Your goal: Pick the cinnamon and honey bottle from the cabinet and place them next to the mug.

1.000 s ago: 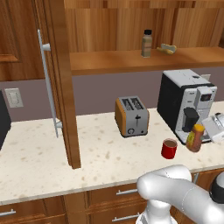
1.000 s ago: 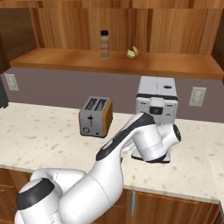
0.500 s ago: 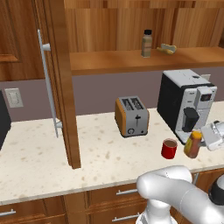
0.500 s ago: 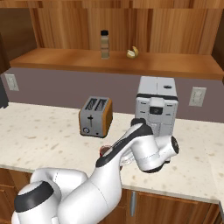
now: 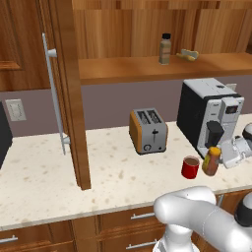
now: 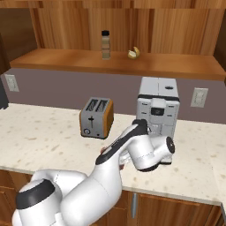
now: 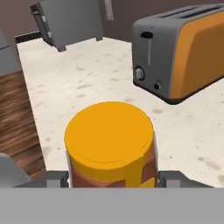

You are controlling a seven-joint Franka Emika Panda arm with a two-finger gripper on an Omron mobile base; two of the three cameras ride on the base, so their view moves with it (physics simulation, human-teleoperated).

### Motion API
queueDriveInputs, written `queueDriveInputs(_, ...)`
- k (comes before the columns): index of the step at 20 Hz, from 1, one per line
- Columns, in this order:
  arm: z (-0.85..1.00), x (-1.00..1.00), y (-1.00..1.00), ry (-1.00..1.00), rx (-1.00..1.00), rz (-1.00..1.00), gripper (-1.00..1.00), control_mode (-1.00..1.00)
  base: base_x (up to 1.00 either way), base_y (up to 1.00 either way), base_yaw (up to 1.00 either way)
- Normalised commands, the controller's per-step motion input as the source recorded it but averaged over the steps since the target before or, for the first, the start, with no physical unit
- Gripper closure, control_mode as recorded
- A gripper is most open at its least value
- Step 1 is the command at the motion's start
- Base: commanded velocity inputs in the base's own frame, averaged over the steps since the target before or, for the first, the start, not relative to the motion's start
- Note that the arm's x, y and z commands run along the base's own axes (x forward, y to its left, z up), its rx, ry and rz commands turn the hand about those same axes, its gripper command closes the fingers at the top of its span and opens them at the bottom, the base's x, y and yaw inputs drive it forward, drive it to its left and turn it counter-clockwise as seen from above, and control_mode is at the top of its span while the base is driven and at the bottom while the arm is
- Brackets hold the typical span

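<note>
The honey bottle [image 5: 211, 162], amber with a yellow cap, stands upright just right of the red mug [image 5: 190, 167] at the counter's front right. My gripper [image 5: 219, 156] is shut on it from the right. In the hand view its yellow cap [image 7: 109, 138] sits between my fingers [image 7: 171, 178]. I cannot tell whether its base touches the counter. The slim cinnamon [image 5: 165, 48] with a dark cap stands on the open cabinet's wooden shelf [image 5: 123, 70], also seen in the right base view as the cinnamon [image 6: 105, 45].
An orange toaster [image 5: 148, 130] stands left of a coffee machine [image 5: 209, 115] behind the mug. The cabinet door [image 5: 69, 98] with its long silver handle [image 5: 53, 93] juts out over the counter at left. A small yellowish item [image 5: 188, 54] lies on the shelf near the cinnamon.
The gripper has come down with the honey bottle, from tilted and raised in front of the coffee machine to upright and low beside the mug. The cinnamon has not moved.
</note>
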Motion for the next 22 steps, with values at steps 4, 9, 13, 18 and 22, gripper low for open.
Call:
queueDriveInputs(4, -0.09, 0.20, -0.08, -0.01, 0.00, -0.01, 1.00, -1.00, 0.00, 0.00, 0.00)
queueDriveInputs(9, -0.15, 0.02, -0.09, -0.01, 0.00, -0.01, 1.00, -1.00, 0.00, 0.00, 0.00)
queueDriveInputs(13, -0.18, 0.00, -0.03, 0.00, 0.00, 0.00, 1.00, -1.00, 0.00, 0.00, 0.00)
queueDriveInputs(18, -0.22, 0.03, 0.00, -0.02, 0.00, 0.00, 1.00, -1.00, 0.00, 0.00, 0.00)
queueDriveInputs(22, -0.18, 0.05, 0.00, -0.04, 0.00, 0.00, 1.00, -1.00, 0.00, 0.00, 0.00)
